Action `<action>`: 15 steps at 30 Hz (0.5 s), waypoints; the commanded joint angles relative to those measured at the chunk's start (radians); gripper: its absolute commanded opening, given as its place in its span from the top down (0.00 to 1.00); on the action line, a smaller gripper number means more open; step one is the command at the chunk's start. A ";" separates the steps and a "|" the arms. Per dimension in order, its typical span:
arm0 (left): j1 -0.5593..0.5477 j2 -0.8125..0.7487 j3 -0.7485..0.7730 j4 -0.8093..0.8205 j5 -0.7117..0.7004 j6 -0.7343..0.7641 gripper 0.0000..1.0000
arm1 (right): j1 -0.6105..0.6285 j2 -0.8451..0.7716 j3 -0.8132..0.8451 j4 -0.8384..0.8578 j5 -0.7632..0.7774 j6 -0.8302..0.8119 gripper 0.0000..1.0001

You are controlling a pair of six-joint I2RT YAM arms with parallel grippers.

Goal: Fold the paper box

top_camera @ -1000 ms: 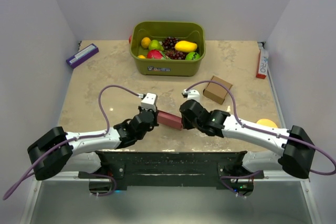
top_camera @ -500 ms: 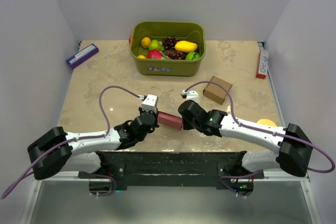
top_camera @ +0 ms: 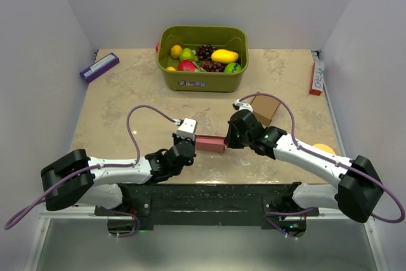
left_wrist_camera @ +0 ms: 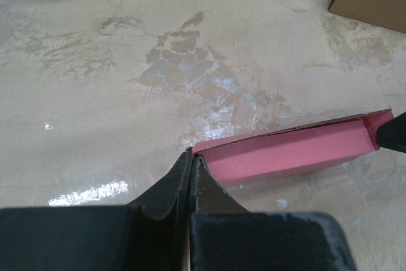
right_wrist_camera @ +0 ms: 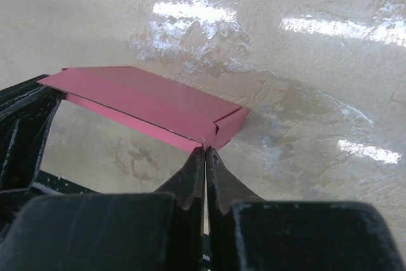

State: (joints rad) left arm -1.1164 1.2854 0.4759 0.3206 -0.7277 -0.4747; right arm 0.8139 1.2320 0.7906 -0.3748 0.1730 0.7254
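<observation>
Left jaws and right jaws each clamp one end of the box (top_camera: 210, 143), held just off the bench (top_camera: 127, 99) at centre-front. It has swung level between them; end flaps probably remain.

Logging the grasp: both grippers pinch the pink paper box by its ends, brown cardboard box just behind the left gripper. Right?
No. The top external view shows the brown cardboard box behind the right gripper, not the left gripper. Both do pinch the pink paper box by its ends.

The paper box (top_camera: 210, 144) lies between left hand (top_camera: 195, 146) and right hand (top_camera: 227, 142).
</observation>
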 commanded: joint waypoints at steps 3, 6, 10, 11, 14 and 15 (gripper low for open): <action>-0.031 0.081 0.000 -0.147 -0.025 0.008 1.00 | -0.051 -0.035 -0.028 0.112 -0.145 0.043 1.00; -0.037 0.095 0.006 -0.158 -0.039 0.008 1.00 | -0.100 -0.046 -0.051 0.139 -0.178 0.052 1.00; -0.045 0.106 0.007 -0.164 -0.053 0.008 1.00 | -0.128 -0.052 -0.062 0.155 -0.222 0.052 1.00; -0.048 0.109 0.007 -0.164 -0.058 0.008 1.00 | -0.133 -0.052 -0.065 0.160 -0.237 0.055 1.00; -0.054 0.120 0.010 -0.164 -0.065 0.010 1.00 | -0.156 -0.068 -0.085 0.191 -0.269 0.072 1.00; -0.057 0.123 0.010 -0.164 -0.067 0.010 1.00 | -0.168 -0.071 -0.097 0.197 -0.273 0.081 1.00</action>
State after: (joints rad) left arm -1.1545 1.3518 0.5125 0.3183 -0.8234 -0.4675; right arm 0.6754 1.2015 0.7166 -0.2680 -0.0311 0.7635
